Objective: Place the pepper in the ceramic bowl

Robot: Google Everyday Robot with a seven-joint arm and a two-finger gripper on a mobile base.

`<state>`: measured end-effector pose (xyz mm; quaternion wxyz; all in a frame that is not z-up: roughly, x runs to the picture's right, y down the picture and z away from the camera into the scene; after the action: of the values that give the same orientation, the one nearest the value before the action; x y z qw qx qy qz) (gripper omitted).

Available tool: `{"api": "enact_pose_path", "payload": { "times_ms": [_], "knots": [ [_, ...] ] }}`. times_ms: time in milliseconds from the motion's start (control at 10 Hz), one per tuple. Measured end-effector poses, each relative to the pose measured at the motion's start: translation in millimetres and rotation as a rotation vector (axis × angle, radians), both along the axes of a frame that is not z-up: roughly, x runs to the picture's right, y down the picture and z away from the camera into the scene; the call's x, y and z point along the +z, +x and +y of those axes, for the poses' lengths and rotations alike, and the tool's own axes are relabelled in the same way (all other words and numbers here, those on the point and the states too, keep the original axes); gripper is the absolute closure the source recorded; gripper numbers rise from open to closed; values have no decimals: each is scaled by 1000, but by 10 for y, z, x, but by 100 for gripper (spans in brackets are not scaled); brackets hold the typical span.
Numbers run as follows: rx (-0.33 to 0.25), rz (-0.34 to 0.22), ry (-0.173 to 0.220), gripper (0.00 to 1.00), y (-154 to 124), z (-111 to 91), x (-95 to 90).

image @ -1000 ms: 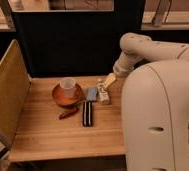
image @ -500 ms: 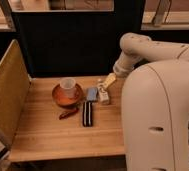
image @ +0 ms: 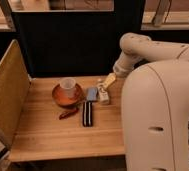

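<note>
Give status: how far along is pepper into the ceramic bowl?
Done: nothing visible. The pepper lies on the table, just in front of the ceramic bowl and outside it. In hand: the gripper hangs well above the table to the right of the bowl, beside a blue item, apart from the pepper. Left: reach the pepper, grasp it, lift it and set it in the bowl.
</note>
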<state>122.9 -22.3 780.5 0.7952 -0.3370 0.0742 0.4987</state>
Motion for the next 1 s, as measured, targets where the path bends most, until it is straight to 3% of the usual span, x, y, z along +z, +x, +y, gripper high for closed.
{"api": "enact_pose_path", "payload": {
  "times_ms": [300,500,900,1000],
  "knots": [
    [-150,-90,21,20,-576,-34,-145],
    [-206,-108,24,20,-883,7,-150],
    [-134,-28,-48,20,-1418,242,255],
    [-141,-8,-73,20,-1601,359,388]
  ]
}}
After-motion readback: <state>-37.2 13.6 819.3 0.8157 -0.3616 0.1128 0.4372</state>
